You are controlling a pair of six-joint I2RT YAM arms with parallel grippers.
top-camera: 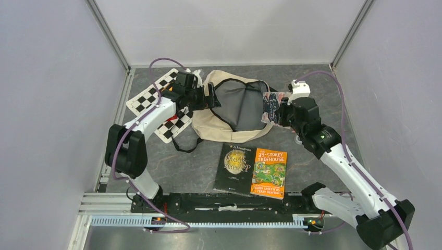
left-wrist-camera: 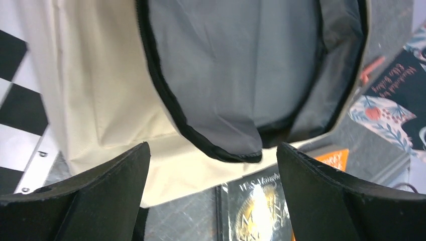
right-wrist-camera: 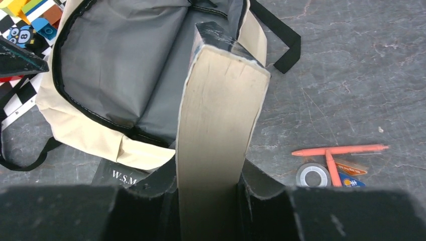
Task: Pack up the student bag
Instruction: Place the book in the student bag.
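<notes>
The cream canvas backpack [top-camera: 211, 129] lay unzipped, grey lining exposed; the left end effector [top-camera: 208, 99] stood spread, the right end effector [right-wrist-camera: 211, 181] pinched a thick paperback [right-wrist-camera: 221, 115].

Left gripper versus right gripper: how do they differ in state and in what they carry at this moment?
The left gripper stands wide open with nothing between its fingers; the right gripper is shut on a thick book. The left gripper is at the left side of the student bag, the right gripper at its right side. Shared: both face the bag's open mouth and grey lining.
</notes>
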